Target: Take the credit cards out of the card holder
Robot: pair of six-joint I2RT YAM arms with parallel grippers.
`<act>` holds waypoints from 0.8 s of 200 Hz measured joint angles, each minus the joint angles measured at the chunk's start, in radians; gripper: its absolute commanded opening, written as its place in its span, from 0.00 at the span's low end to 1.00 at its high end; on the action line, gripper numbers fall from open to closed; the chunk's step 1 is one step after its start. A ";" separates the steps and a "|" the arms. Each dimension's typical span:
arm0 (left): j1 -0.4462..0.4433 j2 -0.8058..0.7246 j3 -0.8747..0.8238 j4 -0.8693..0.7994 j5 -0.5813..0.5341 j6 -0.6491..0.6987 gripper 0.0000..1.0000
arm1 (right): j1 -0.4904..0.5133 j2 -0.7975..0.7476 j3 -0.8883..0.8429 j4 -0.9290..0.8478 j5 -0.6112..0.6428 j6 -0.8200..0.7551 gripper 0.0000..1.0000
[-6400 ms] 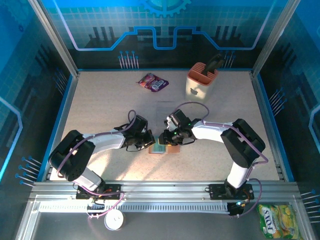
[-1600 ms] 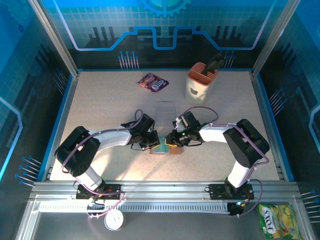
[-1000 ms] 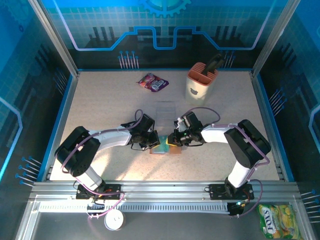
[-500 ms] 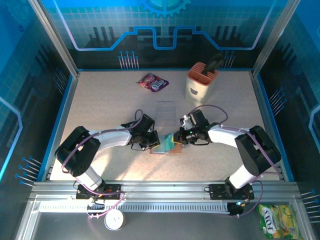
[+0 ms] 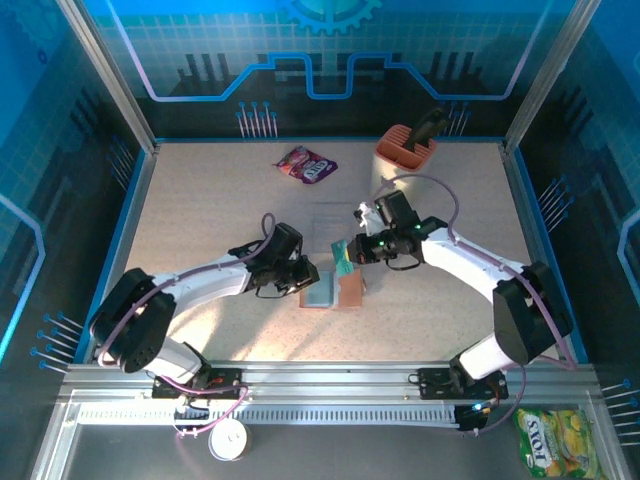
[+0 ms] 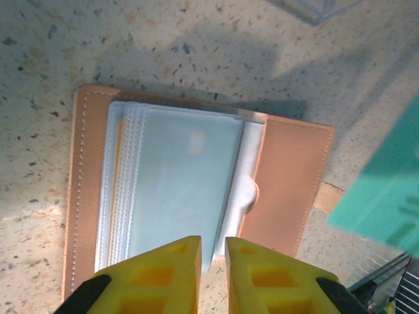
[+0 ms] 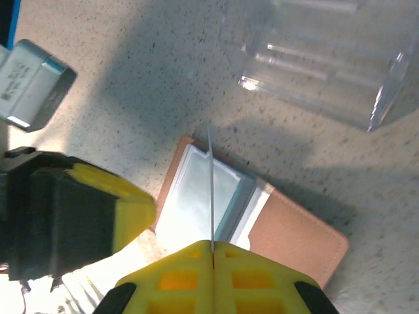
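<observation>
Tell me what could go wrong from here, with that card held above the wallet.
The right gripper pinches the teal credit card by one edge; it might twist or slip in transit. The left gripper sits at only one end of the card holder, so the holder may shift on later pulls. The clear box lies nearby; the arm might bump it.

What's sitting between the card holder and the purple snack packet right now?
In the top view, a clear plastic box lies on the table between the card holder and the snack packet.
</observation>
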 measured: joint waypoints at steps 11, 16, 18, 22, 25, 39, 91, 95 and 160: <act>0.006 -0.034 -0.019 0.003 -0.001 0.000 0.24 | 0.006 0.029 0.051 -0.044 0.032 -0.099 0.04; 0.008 -0.048 -0.029 0.004 -0.001 0.001 0.26 | 0.008 0.043 0.074 -0.066 0.048 -0.144 0.05; 0.008 -0.054 -0.033 0.004 -0.002 0.000 0.27 | 0.010 0.049 0.085 -0.076 0.054 -0.162 0.05; 0.010 -0.066 -0.042 0.005 -0.003 0.002 0.28 | 0.012 0.060 0.101 -0.091 0.064 -0.193 0.05; 0.011 -0.074 -0.047 0.006 -0.003 -0.001 0.29 | 0.013 0.068 0.115 -0.103 0.071 -0.219 0.05; 0.014 -0.107 -0.071 0.005 -0.006 0.000 0.31 | 0.021 0.105 0.172 -0.153 0.095 -0.340 0.03; 0.019 -0.134 -0.092 0.006 -0.009 -0.001 0.35 | 0.039 0.221 0.387 -0.323 0.157 -0.800 0.00; 0.019 -0.134 -0.094 0.006 -0.009 -0.002 0.35 | 0.040 0.238 0.417 -0.340 0.163 -0.829 0.00; 0.019 -0.138 -0.124 0.007 -0.007 -0.024 0.35 | 0.024 0.507 0.820 -0.567 0.139 -1.070 0.00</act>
